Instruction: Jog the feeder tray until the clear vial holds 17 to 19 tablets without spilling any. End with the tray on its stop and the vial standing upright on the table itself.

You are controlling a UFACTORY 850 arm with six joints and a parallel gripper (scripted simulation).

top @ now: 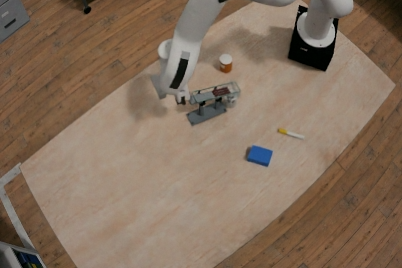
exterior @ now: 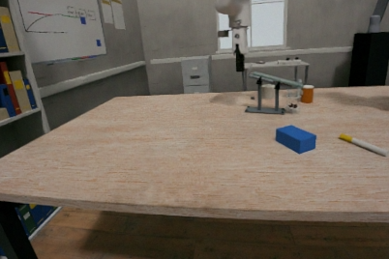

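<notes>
The grey feeder tray (top: 214, 94) rests on a small stand in the middle of the table, with dark red tablets (top: 221, 91) at its right part. In the exterior view the tray (exterior: 276, 78) slopes down to the right. The clear vial (top: 232, 100) stands under the tray's low right end; it also shows in the exterior view (exterior: 293, 101) with a few dark tablets at its bottom. My gripper (top: 181, 99) is shut and empty, hanging just left of the tray's raised left end. In the exterior view the gripper (exterior: 239, 64) points straight down, a little above that end.
An orange pill bottle (top: 226, 63) with a white cap stands behind the tray. A blue block (top: 260, 155) and a yellow-capped white marker (top: 291, 133) lie to the front right. The arm's black base (top: 312, 45) is at the back right.
</notes>
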